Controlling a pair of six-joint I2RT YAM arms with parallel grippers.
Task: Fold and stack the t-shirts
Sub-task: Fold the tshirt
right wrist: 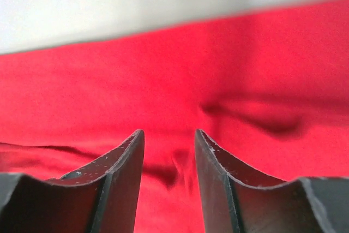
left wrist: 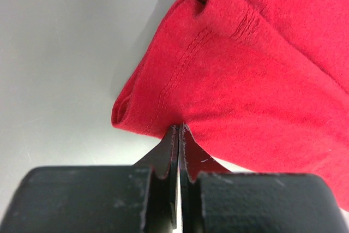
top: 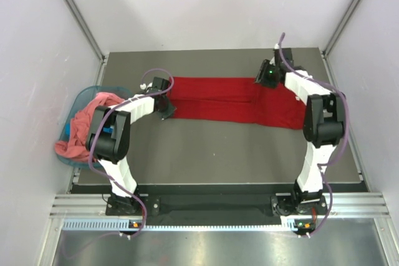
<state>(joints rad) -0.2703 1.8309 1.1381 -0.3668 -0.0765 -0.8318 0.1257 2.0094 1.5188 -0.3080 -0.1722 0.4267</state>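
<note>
The salmon t-shirt (top: 84,132) sits heaped in the basket (top: 87,90), unfolded. Your left end effector (left wrist: 179,129) clamps an edge of the red t-shirt (top: 230,101), probably to hold it stretched across the bench (top: 218,154). Farther off, your right end effector (right wrist: 169,135) stands apart above it.

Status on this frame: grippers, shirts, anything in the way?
Left gripper shut on red t-shirt, at its end. Right gripper open above it, holding nothing. Pink t-shirt heaped in teal basket. No obstruction seen.
</note>
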